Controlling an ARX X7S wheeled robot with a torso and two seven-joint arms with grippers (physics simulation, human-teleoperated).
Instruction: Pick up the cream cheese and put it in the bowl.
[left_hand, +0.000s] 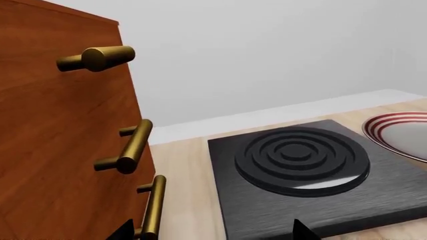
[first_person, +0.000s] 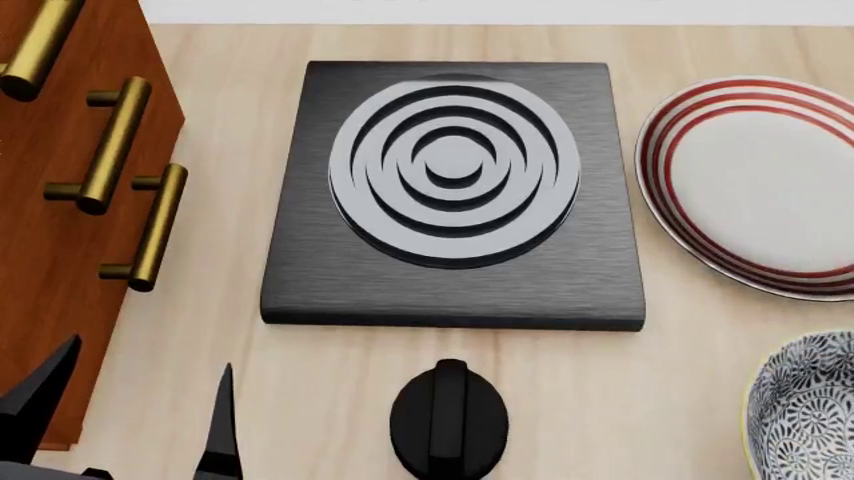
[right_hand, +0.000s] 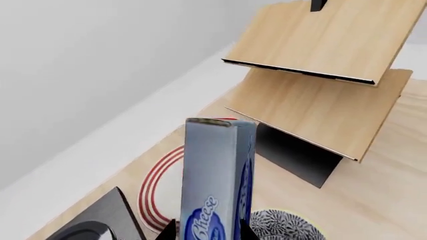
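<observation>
Right wrist view: the right gripper (right_hand: 205, 232) seems clamped on the upright cream cheese (right_hand: 217, 180) above the bowl (right_hand: 287, 226); left gripper (first_person: 127, 430) spread wide.

Light wooden table (first_person: 694, 60), black hotplate (first_person: 454, 200), red-ringed plate (first_person: 761, 190), patterned bowl (first_person: 807, 410), black knob (first_person: 450, 420)

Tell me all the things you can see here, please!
cream cheese: one, blue and silver box, held upright in the right hand
bowl: one, white with dark flowers, near right table edge
plate: one, white with red rings, right of stove
stove: one, black with grey rings, middle
knob: one, black, in front of stove
cabinet: one, brown with gold handles, left
shelf: one, light wood, right of the plate
left hand: black, open, near cabinet
right hand: black, gripping the box
</observation>
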